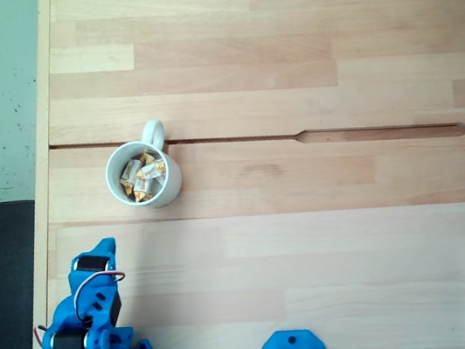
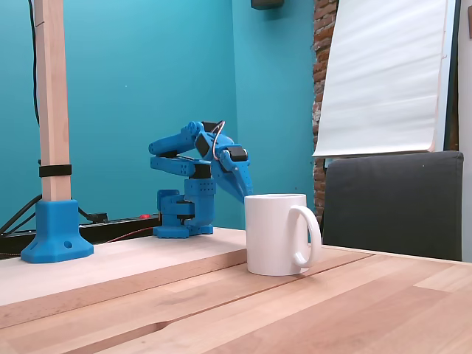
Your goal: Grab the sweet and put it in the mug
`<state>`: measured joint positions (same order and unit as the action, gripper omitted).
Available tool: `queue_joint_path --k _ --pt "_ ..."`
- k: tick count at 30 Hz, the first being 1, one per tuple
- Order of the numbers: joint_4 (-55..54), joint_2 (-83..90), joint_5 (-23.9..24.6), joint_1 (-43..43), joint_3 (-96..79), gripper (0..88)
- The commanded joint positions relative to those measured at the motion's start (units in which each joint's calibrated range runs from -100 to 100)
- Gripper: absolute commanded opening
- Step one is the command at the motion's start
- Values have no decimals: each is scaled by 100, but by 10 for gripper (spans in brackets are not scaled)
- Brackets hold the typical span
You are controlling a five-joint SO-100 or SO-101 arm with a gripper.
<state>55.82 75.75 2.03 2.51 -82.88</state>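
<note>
Several sweets (image 1: 143, 176) already lie inside the mug (image 1: 119, 182) at the left of the top-down fixed view, and I see none loose on the bench (image 1: 314, 241); the likely trouble is the folded arm (image 1: 93, 329), at the lower left, reaching out with nothing to grab and knocking the mug, which stands close in front of it. Looking down shows the mug's contents and its handle pointing to the top of the frame, while the side-on fixed view hides the inside but shows the mug (image 2: 276, 233) upright and the arm (image 2: 199, 173) hunched behind it. Whether the pincer is apart or together I cannot tell, since the mug's rim covers its tip.
</note>
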Motion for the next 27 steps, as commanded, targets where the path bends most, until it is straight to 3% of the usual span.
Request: queue_joint_path --k 1,14,27 --pt "-404 437 -34 47 -365 0" --pt "-912 1960 -24 -33 -1641 0" --pt "-912 1960 -24 -41 -1659 0"
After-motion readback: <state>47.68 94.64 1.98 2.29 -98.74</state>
